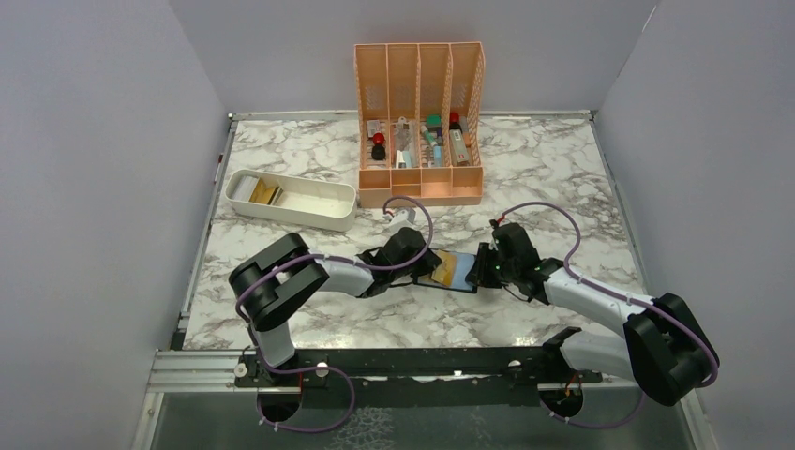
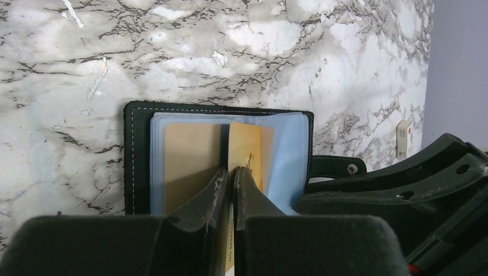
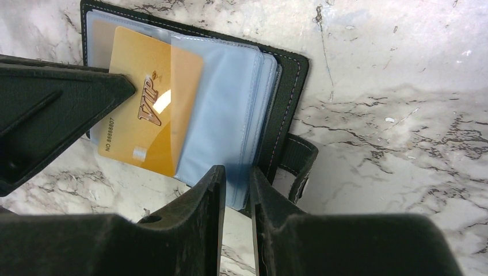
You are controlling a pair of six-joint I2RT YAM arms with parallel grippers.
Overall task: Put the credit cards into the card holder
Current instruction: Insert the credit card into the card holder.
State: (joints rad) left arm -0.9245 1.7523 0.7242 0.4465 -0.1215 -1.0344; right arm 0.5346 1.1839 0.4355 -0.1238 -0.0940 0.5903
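The black card holder [image 1: 457,273] lies open on the marble between my two grippers, bluish pockets up. In the left wrist view the card holder [image 2: 138,155] has a tan card [image 2: 190,161] in its left pocket. My left gripper [image 2: 233,172] is shut on a gold card [image 2: 246,146], held edge-on with its far end over the pockets. In the right wrist view this gold VIP card [image 3: 144,109] lies partly under a clear pocket of the card holder [image 3: 288,98]. My right gripper [image 3: 237,175] is closed to a narrow gap on the near edge of the pocket pages.
A white oblong tray [image 1: 323,214] at the back left holds more gold cards [image 1: 265,192]. A tall orange slotted organiser [image 1: 419,112] with small items stands at the back centre. The holder's clasp tab [image 3: 299,161] sticks out by my right fingers. Grey walls enclose the table.
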